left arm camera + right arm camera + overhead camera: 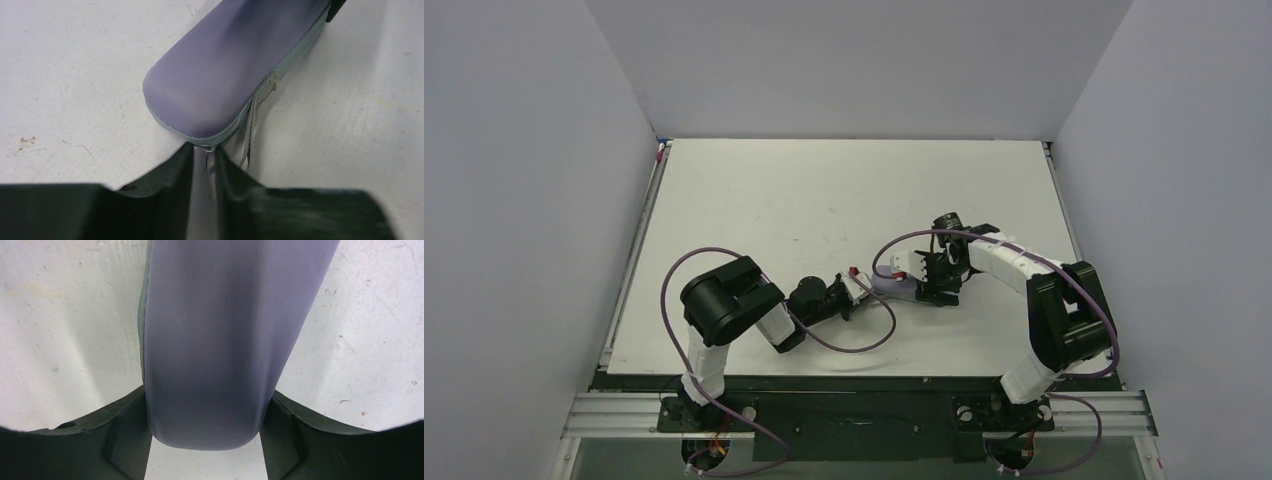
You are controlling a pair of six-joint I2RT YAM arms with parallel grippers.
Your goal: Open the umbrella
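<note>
We see the lavender zipped case [225,65] lying flat on the white counter [824,200], in its near half, between the two arms. The umbrella itself is hidden from us; only this case shows. Our right tool [209,392] stands wide and clamps the case across its width, a finger pressed to each side. Our left tool [204,150] is closed to a narrow slit at the case's rounded end, pinching the small metal zip pull [208,149]. A grey cord [251,122] hangs beside it.
</note>
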